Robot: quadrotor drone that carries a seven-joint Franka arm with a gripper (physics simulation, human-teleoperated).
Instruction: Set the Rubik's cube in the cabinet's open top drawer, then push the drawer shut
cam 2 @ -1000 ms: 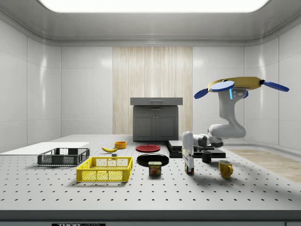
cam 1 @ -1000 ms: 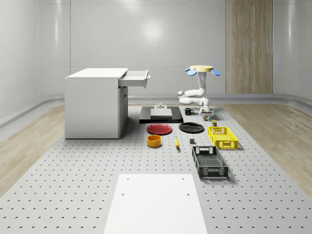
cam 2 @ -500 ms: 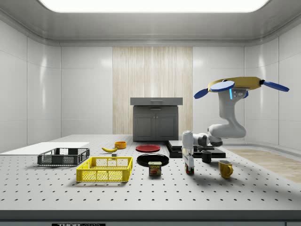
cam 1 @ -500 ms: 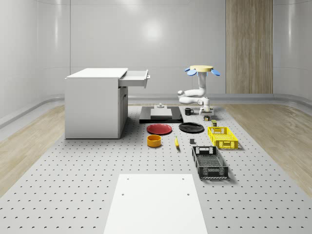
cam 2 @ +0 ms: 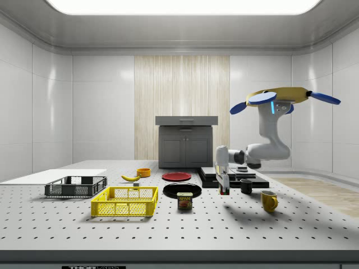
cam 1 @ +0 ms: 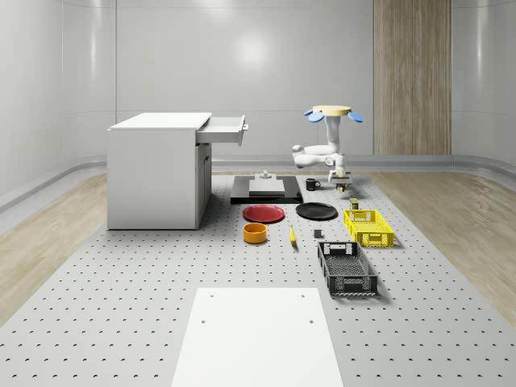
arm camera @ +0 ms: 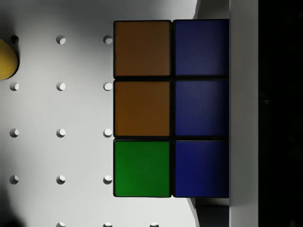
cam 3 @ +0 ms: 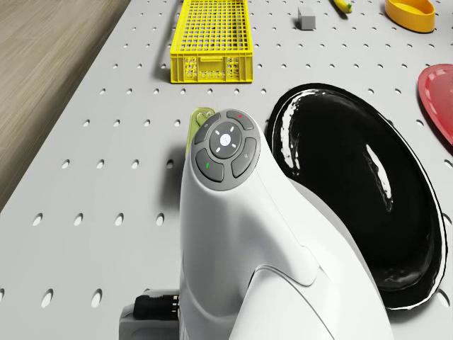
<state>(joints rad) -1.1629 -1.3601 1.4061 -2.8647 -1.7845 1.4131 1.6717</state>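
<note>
Cabinet [cam 1: 157, 173]: top drawer [cam 1: 226, 129] stands open.
Drone [cam 2: 280, 98]: hovers above the table's far end, beside the black plate [cam 3: 354, 191].
Gripper [cam 2: 223, 188]: clamped on the Rubik's cube [arm camera: 170, 109], lifted just clear of the table [cam 1: 121, 282].

Black plate [cam 3: 368, 205] glossy; pegboard table [cam 3: 106, 142] matt.

Perforated table [cam 1: 121, 274] w/ cabinet [cam 1: 157, 173], white board [cam 1: 258, 334], crates, plates, bowl, banana.
</note>
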